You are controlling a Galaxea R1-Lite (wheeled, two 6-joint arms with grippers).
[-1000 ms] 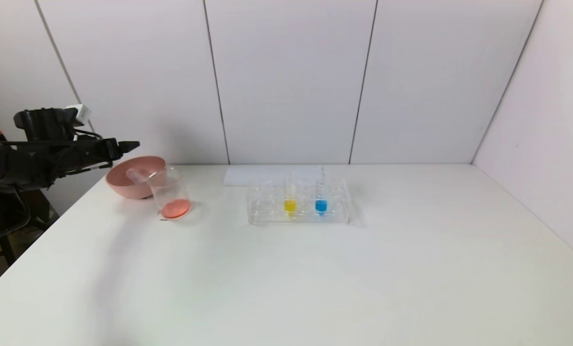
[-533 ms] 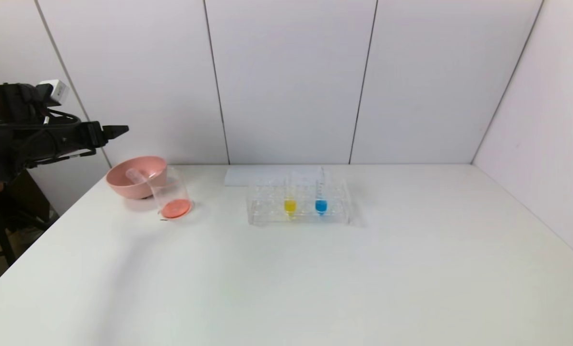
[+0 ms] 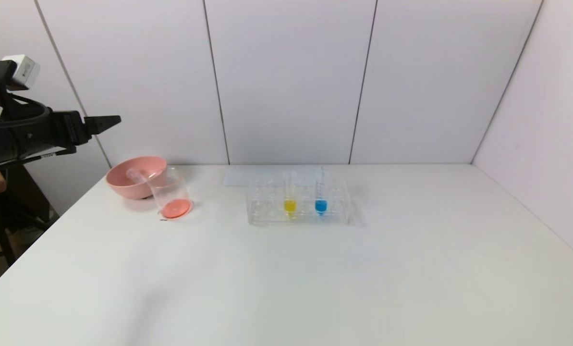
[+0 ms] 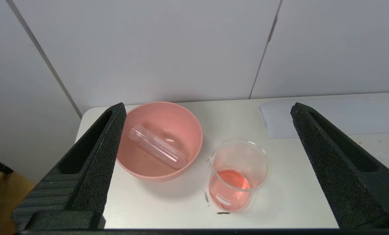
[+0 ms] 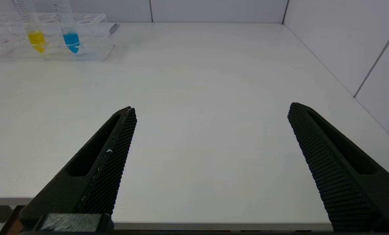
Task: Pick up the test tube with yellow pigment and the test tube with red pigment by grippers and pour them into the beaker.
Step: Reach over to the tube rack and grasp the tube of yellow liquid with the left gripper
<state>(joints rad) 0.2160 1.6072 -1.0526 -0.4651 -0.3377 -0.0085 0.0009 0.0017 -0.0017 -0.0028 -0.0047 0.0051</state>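
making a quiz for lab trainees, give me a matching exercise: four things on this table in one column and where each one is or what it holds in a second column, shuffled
Things
1. beaker
2. pink bowl
3. test tube with yellow pigment
4. left gripper

States
A. upright in the clear rack, beside the blue tube
B. open, up in the air
C. holds an empty tube lying down
D. holds red liquid

Pairs: 1-D, 2-C, 3-A, 4-B

Bright, even light; soft faint shadows on the table (image 3: 315,269).
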